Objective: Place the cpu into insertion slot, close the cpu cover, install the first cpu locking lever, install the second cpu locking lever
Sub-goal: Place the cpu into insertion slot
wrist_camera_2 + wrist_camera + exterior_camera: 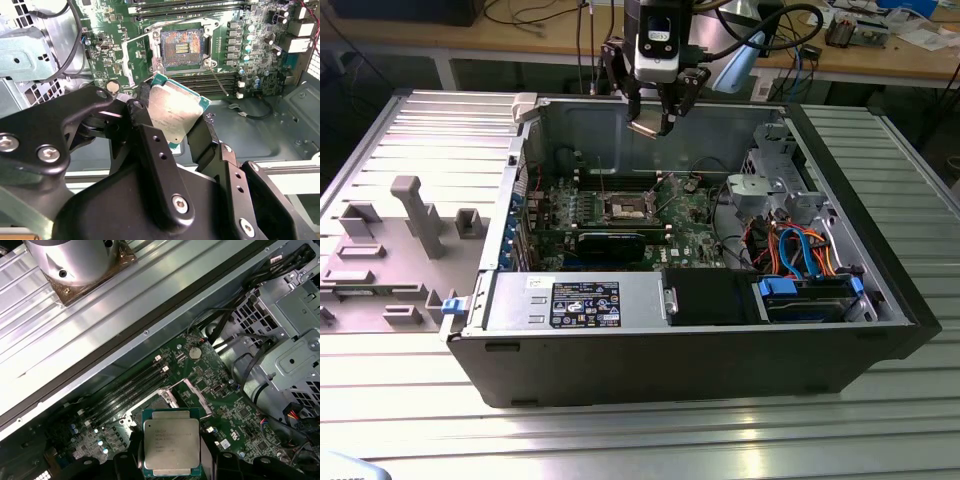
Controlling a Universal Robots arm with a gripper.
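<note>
My gripper [655,122] hangs over the open computer case, shut on the cpu [645,128]. In both wrist views the black fingers [150,145] clamp two opposite edges of the silver-topped cpu [175,110] [171,445]. The chip is tilted in the second wrist view. It is held well above the green board, apart from the insertion slot [182,47] [625,208], whose copper contacts lie bare inside the silver rim. In the first wrist view the cpu overlaps part of the slot [172,397]. Two thin wire levers [218,80] stick out from the slot's corners.
Long memory slots [190,7] run beside the socket. A black card [610,242] lies across the board. A metal drive cage [770,185] with orange and blue cables [800,250] fills the exterior view's right side. Case walls [580,125] surround the board; a grey fixture plate [390,240] lies at the exterior view's left.
</note>
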